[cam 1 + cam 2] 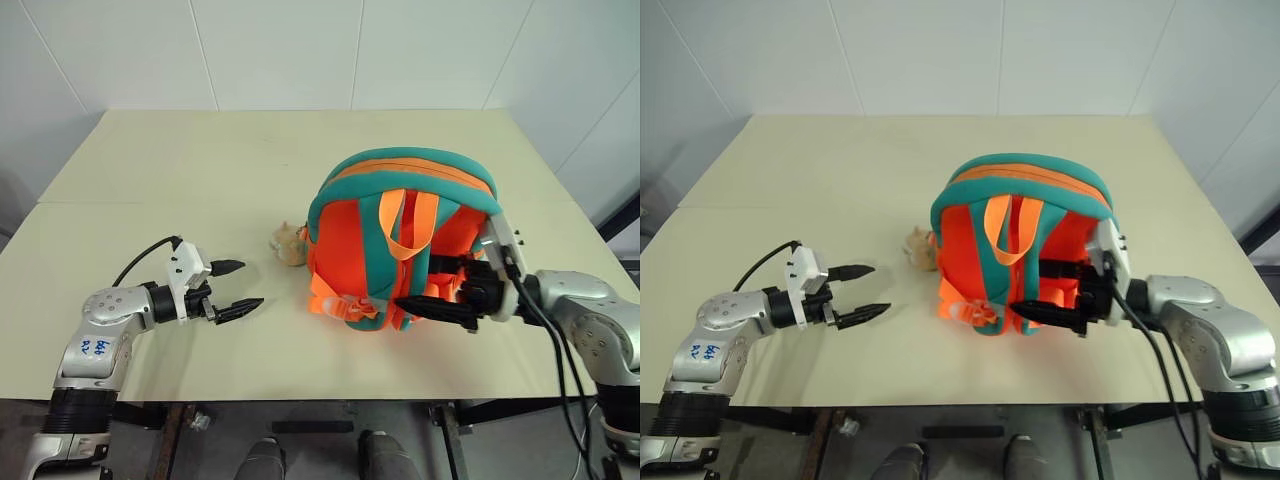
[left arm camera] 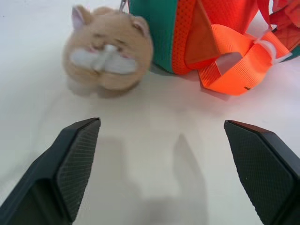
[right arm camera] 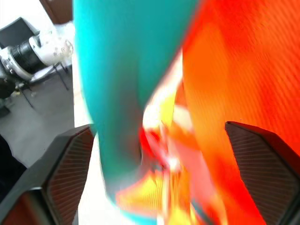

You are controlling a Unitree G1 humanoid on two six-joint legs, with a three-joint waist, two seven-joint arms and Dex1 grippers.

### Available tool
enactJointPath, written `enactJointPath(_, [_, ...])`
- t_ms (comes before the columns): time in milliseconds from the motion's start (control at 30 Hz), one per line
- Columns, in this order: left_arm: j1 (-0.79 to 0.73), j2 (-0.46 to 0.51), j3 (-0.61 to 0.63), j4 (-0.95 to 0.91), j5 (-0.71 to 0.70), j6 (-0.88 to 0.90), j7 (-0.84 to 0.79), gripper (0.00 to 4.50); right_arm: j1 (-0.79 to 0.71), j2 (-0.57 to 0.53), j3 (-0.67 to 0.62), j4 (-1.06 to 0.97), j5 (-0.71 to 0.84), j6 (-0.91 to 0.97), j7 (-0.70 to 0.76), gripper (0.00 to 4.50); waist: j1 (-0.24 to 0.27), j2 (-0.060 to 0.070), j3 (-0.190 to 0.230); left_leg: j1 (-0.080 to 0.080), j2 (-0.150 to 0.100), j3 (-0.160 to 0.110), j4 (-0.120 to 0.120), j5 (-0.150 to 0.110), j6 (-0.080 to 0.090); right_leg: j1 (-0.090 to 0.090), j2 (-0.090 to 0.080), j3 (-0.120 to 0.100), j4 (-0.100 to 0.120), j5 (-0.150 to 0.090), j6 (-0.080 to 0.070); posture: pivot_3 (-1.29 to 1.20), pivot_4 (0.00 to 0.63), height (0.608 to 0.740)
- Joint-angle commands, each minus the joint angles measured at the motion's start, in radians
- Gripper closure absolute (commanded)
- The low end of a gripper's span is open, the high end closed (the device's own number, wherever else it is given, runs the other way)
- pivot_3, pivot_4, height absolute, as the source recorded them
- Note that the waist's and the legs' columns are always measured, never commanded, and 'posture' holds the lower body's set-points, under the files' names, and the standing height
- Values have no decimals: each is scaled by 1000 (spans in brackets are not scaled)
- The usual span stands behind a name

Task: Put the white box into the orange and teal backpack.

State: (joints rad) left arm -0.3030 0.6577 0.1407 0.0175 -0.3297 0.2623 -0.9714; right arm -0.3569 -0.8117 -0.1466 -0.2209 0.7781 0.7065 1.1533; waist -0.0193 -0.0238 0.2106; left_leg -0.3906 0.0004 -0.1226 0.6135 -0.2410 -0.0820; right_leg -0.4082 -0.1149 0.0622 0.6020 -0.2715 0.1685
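Pale table (image 1: 200,180) holds the orange and teal backpack (image 1: 400,235) upright; left gripper (image 1: 236,288) and right gripper (image 1: 440,290), both jaws apart, should withdraw gently without tipping it

Head views overhead, wrist views close

Orange and teal backpack (image 1: 400,235), tan plush toy (image 1: 290,245), seemingly cream table (image 1: 200,170)

My left gripper (image 2: 161,154) wide open over bare table (image 2: 154,122), plush (image 2: 108,51) and backpack (image 2: 187,33) ahead.
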Motion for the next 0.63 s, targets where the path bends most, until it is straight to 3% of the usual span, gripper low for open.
enactJointPath(33, [32,15,52,-83,-38,0,22,0,27,-74,-62,29,-11,-28,63,24,-1,0,0,0,0,0,0,0,0,0,0,0,0,0,0,0,150,740])
enactJointPath(233, [90,16,71,-157,-69,37,44,0,48,-133,-80,159,-146,-178,73,24,-8,0,0,0,0,1,0,0,0,0,0,0,-1,0,0,0,150,740])
enactJointPath(633, [-75,20,3,-16,-48,-31,-19,0,134,-94,-133,259,-232,-338,27,24,-7,0,0,0,0,1,0,0,0,1,0,0,-3,0,-1,0,150,740])
